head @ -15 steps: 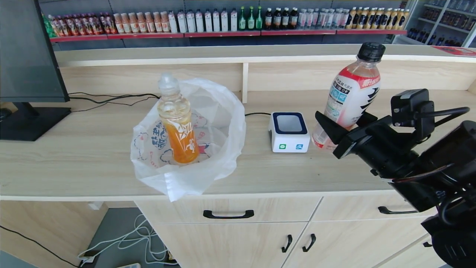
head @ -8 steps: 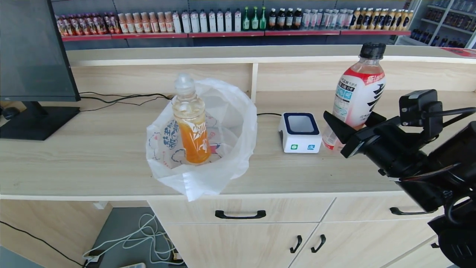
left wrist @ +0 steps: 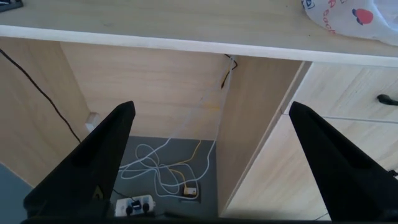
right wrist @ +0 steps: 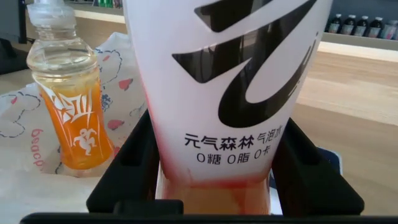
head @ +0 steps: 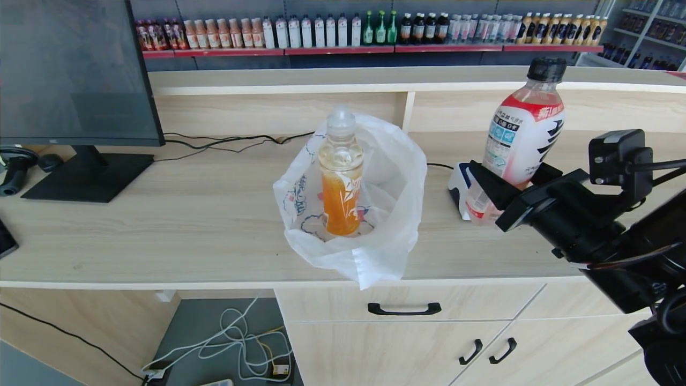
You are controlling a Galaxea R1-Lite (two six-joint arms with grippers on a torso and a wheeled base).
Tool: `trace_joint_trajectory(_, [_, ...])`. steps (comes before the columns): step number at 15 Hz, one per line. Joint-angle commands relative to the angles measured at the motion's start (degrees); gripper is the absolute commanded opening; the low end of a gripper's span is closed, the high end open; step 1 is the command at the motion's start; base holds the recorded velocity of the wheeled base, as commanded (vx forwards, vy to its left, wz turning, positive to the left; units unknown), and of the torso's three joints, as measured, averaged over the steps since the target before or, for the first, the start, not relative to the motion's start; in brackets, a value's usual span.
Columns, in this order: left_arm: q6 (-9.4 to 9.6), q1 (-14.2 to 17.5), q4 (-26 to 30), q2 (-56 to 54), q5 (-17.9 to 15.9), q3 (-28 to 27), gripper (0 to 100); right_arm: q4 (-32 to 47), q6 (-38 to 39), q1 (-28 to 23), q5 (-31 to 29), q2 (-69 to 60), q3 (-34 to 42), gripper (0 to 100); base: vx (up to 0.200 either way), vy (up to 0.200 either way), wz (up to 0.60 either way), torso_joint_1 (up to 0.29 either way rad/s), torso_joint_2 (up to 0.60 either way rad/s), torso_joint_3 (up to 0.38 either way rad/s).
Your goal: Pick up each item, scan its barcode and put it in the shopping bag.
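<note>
My right gripper (head: 509,185) is shut on the lower part of a pink drink bottle (head: 522,134) with a black cap, holding it upright. The bottle (right wrist: 224,81) stands directly in front of the white barcode scanner (head: 456,185) and hides most of it. Left of it, the white plastic shopping bag (head: 399,177) stands open on the counter with an orange drink bottle (head: 340,182) upright inside. That orange bottle (right wrist: 68,106) and the bag (right wrist: 127,68) lie beyond my right gripper (right wrist: 214,183). My left gripper (left wrist: 211,162) hangs open in front of the counter edge, before the cabinet.
A black monitor (head: 69,75) on its stand occupies the counter's left, with cables (head: 230,140) running along the back. A raised wooden ledge (head: 375,80) borders the counter behind. Drawers with black handles (head: 404,309) lie below. Loose wires (left wrist: 161,168) lie on the floor.
The head camera has swung left, shifting the whole scene rightward. Relative to the counter, my right gripper has carried the pink bottle left, from beside the scanner to in front of it.
</note>
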Motion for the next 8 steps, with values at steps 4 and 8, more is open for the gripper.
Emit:
trace_joint_trajectory(4, [0.0,-0.02,0.01,0.0,0.0,0.0,100,-0.03,1.1,0.25,0.04,-0.07,1.01,0,0.0,0.0,0.15,0.002,0.0,0.002])
trace_joint_trajectory(8, [0.0,-0.02,0.01,0.0,0.0,0.0,100,-0.03,1.1,-0.1,0.04,-0.6,1.36,0,0.0,0.0,0.6,0.001,0.0,0.002])
